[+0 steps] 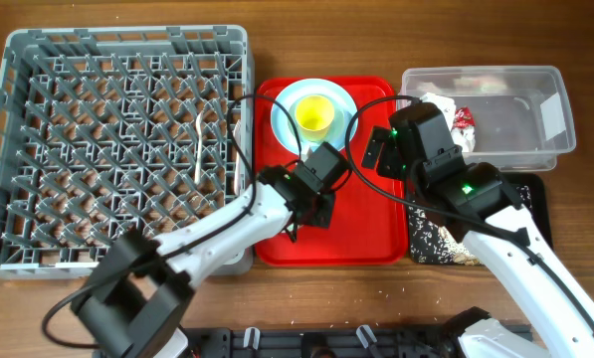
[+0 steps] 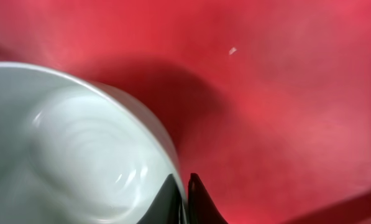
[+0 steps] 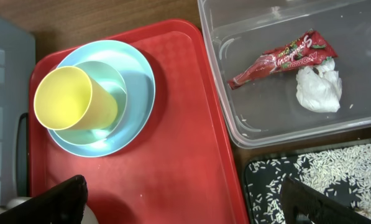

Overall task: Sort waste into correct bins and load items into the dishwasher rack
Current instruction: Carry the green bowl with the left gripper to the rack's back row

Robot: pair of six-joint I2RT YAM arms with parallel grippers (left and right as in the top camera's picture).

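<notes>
Across the left of the overhead view, a large square grey plastic crate (image 1: 127, 149) with a grid of pegs is recorded. A thin white plastic utensil (image 1: 199, 139) is seen lying among its pegs, spoon or fork not determinable. At centre frame a red rectangular serving tray (image 1: 366, 229) is noted. A clear rectangular plastic tub (image 1: 515, 124) is placed at upper right, and a shallow black rectangular tray (image 1: 535, 194) lies directly below it, partly covered by the right arm.

A pale blue round plate (image 3: 141, 87) is set at the top of the red tray. A pale mint-white bowl (image 3: 114, 78) is carried on it, and a small yellow cup (image 3: 73, 99) is stood upright inside that bowl. A second pale bowl (image 2: 79, 155) is seen against the red tray, its rim pinched by the closed left gripper (image 2: 186, 202). The right gripper (image 3: 185, 208) is held spread wide above the tray, with nothing between its fingers.

Inside the tub a crinkled red-and-clear wrapper (image 3: 281, 59) and a crumpled white tissue wad (image 3: 319, 87) are found touching. White rice grains are scattered in the black tray.
</notes>
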